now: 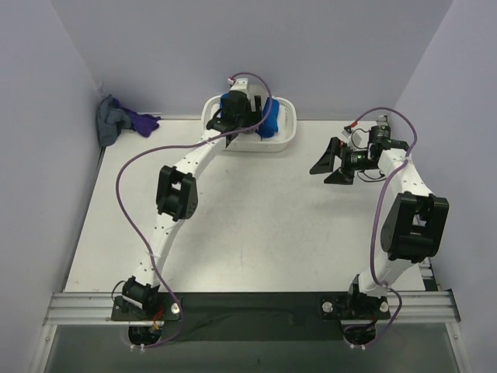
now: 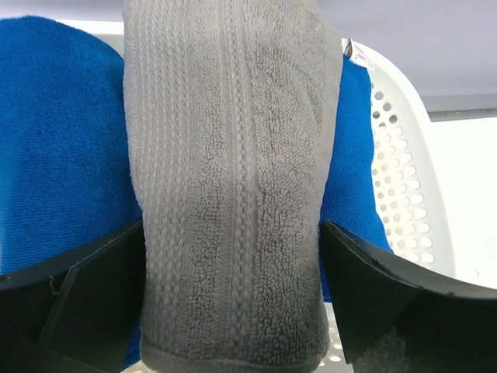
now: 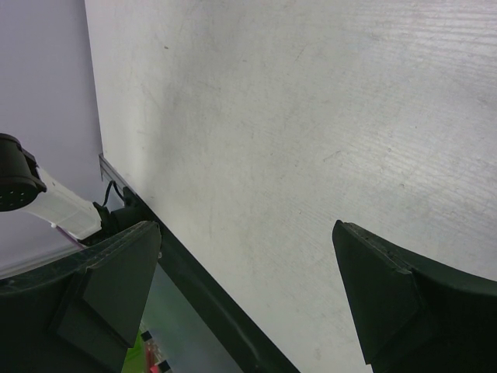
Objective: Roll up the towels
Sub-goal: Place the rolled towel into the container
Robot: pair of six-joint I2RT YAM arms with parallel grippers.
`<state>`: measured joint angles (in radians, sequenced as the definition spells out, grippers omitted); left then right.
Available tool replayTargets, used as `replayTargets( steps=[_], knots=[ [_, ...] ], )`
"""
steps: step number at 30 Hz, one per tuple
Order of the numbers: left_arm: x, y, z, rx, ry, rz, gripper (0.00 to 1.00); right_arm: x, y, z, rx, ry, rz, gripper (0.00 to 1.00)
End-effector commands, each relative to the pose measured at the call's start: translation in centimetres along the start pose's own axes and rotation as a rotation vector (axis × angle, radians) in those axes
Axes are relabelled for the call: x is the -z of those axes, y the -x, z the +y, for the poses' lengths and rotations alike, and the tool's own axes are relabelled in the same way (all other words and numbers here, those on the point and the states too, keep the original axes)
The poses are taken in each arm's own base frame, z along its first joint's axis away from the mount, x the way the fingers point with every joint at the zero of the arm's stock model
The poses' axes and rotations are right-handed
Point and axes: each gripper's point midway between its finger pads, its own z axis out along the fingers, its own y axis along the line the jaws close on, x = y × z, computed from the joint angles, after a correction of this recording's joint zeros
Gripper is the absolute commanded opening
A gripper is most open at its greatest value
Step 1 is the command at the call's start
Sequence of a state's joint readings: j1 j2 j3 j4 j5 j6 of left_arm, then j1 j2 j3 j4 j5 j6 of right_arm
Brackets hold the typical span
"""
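A rolled grey towel (image 2: 233, 140) stands on end in the white basket (image 2: 404, 155), between two bright blue towel bundles (image 2: 62, 140). My left gripper (image 2: 233, 225) reaches into the basket, and its jaws are open on both sides of the grey roll. In the top view the left wrist (image 1: 237, 113) covers the grey towel. My right gripper (image 1: 326, 165) hangs open and empty over the right side of the table, and the right wrist view shows only bare tabletop between its fingers (image 3: 247, 225).
The white basket (image 1: 289, 134) sits at the back middle against the wall, with blue bundles (image 1: 269, 123) inside. A grey-blue cloth (image 1: 110, 120) and a small purple cloth (image 1: 143, 122) lie heaped in the back left corner. Walls close off three sides.
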<state>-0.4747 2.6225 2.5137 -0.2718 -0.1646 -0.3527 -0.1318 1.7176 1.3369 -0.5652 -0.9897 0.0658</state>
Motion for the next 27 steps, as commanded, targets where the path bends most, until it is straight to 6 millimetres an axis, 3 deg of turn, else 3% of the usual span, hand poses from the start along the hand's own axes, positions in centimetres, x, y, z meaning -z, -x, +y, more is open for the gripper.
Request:
replayTargets(
  steps=[1, 3, 6, 9, 10, 11, 12, 14, 15, 16, 18, 19, 20, 21, 26, 27],
  knots=[
    [4.8, 11.3, -1.9, 0.011, -0.036, -0.230, 0.97, 1.0, -0.3, 1.3, 0.015, 0.019, -0.008, 1.00],
    [6.0, 12.9, -2.1, 0.001, -0.039, -0.256, 0.97, 1.4, -0.1, 1.8, 0.027, 0.018, -0.020, 1.00],
    [9.6, 17.3, -3.2, -0.012, -0.055, -0.330, 0.97, 1.9, 0.1, 2.3, 0.051, 0.010, -0.039, 1.00],
    [12.0, 19.0, -3.6, -0.047, -0.055, -0.343, 0.97, 2.5, 0.3, 2.8, 0.082, -0.006, -0.060, 1.00],
    [13.7, 20.3, -3.8, -0.052, -0.061, -0.356, 0.97, 2.7, 0.3, 2.8, 0.091, -0.018, -0.067, 1.00],
    [14.4, 20.0, -3.5, -0.070, -0.058, -0.323, 0.97, 2.9, 0.4, 2.8, 0.097, -0.024, -0.073, 1.00],
    [16.3, 21.2, -3.9, -0.079, -0.075, -0.332, 0.97, 3.3, 0.4, 3.2, 0.119, -0.027, -0.084, 1.00],
    [17.4, 20.5, -3.8, -0.136, -0.090, -0.287, 0.97, 3.7, 0.4, 3.5, 0.141, -0.039, -0.094, 1.00],
    [19.4, 21.0, -3.7, -0.155, -0.094, -0.274, 0.97, 4.3, 0.3, 4.0, 0.165, -0.044, -0.109, 1.00],
    [20.0, 20.5, -3.5, -0.173, -0.097, -0.250, 0.97, 4.5, 0.3, 4.2, 0.176, -0.046, -0.114, 1.00],
    [21.0, 17.7, -3.3, -0.210, -0.144, -0.132, 0.97, 5.3, 0.1, 4.8, 0.204, -0.069, -0.135, 1.00],
    [22.7, 18.0, -3.1, -0.209, -0.168, -0.117, 0.97, 5.6, 0.0, 4.8, 0.229, -0.082, -0.139, 1.00],
    [22.9, 14.7, -2.7, -0.215, -0.205, -0.001, 0.97, 5.8, -0.2, 4.6, 0.239, -0.104, -0.143, 1.00],
    [24.9, 14.8, -2.5, -0.216, -0.222, 0.008, 0.97, 6.3, -0.6, 4.8, 0.251, -0.118, -0.145, 1.00],
    [28.3, 9.1, 2.6, -0.174, -0.273, 0.183, 0.97, 7.2, -2.5, 4.0, 0.323, -0.195, -0.125, 1.00],
    [28.3, 5.8, 4.3, -0.151, -0.259, 0.265, 0.97, 7.3, -3.1, 3.5, 0.328, -0.224, -0.119, 1.00]
  ],
)
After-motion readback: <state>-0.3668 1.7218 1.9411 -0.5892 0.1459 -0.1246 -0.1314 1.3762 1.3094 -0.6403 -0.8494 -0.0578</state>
